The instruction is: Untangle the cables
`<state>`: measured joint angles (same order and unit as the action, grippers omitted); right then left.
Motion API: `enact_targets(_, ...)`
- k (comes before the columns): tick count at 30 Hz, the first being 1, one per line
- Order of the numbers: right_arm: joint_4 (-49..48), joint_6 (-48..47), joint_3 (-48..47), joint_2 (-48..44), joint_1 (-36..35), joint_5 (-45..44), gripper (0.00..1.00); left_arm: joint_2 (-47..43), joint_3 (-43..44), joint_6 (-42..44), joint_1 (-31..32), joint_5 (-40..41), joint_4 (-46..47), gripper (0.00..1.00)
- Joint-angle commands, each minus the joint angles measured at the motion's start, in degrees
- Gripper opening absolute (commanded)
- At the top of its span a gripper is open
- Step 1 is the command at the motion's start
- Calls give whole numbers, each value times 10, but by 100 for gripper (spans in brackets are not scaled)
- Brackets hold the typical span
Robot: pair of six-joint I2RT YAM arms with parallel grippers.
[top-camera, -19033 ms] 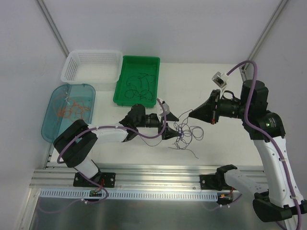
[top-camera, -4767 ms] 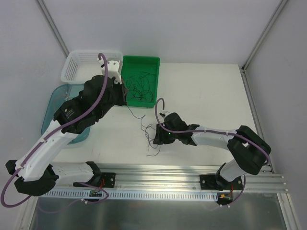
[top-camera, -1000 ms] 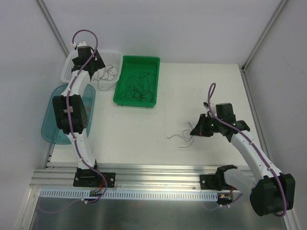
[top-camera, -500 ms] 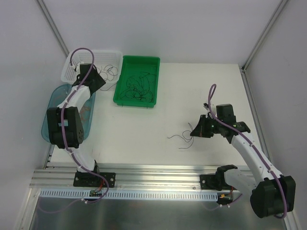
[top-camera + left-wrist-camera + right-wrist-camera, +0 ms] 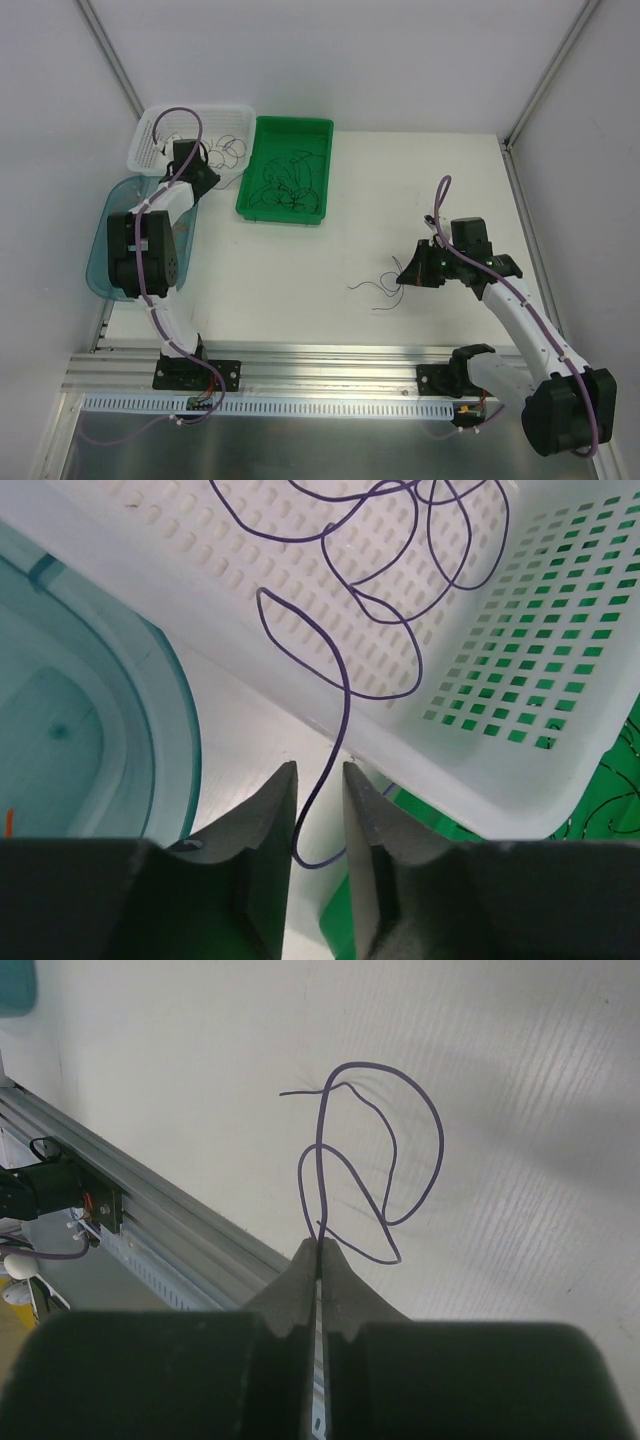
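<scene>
White desk (image 5: 300,270) lies beneath a purple cable (image 5: 440,1150) pinched in the closed right hand (image 5: 319,1246), while the left hand (image 5: 319,770), fingers (image 5: 265,810) narrowly apart, straddles another purple strand (image 5: 346,695) trailing from the white basket (image 5: 450,780).

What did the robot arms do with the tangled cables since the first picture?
The tangle in the middle is gone. The left gripper swung back to the white basket, empty before, and let purple cables go in it. The right gripper stays shut on a loose cable. The green tray and blue tray have not moved.
</scene>
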<state>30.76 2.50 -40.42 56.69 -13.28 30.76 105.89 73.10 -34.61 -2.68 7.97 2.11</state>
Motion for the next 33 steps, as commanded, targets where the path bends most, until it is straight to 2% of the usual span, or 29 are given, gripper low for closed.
enact_targets(1,3,-7,-5,-14,-3,10,1,6,-9,-14,3,-15,31,24)
enact_targets(2,3,-7,-5,-15,-2,10,1,-4,-12,-15,1,-15,31,11)
enact_targets(5,4,-7,-8,-16,-3,7,1,-37,-30,3,4,-15,31,0)
enact_targets(9,5,-7,-7,-15,-3,8,1,-95,-39,40,3,-31,14,0)
enact_targets(13,4,-7,-9,-14,-3,10,1,-124,24,66,4,-52,-37,0)
enact_targets(16,5,-7,-13,-11,-3,11,2,-112,91,77,-2,-52,-53,0)
enact_targets(21,11,-5,-16,-22,-3,10,1,-31,214,78,-22,-46,-68,0)
enact_targets(25,23,-6,-19,-30,-3,9,1,39,306,82,-30,-34,-71,39)
enact_targets(26,25,-7,-25,-32,-3,11,1,53,313,82,-31,-37,-73,60)
enact_targets(29,26,-9,-37,-33,-3,12,1,36,298,89,-30,-77,-73,87)
enact_targets(32,25,-12,-52,-30,-9,15,1,-22,234,101,-16,-128,-72,99)
enact_targets(33,24,-14,-56,-27,-14,17,1,-39,195,117,-7,-140,-73,99)
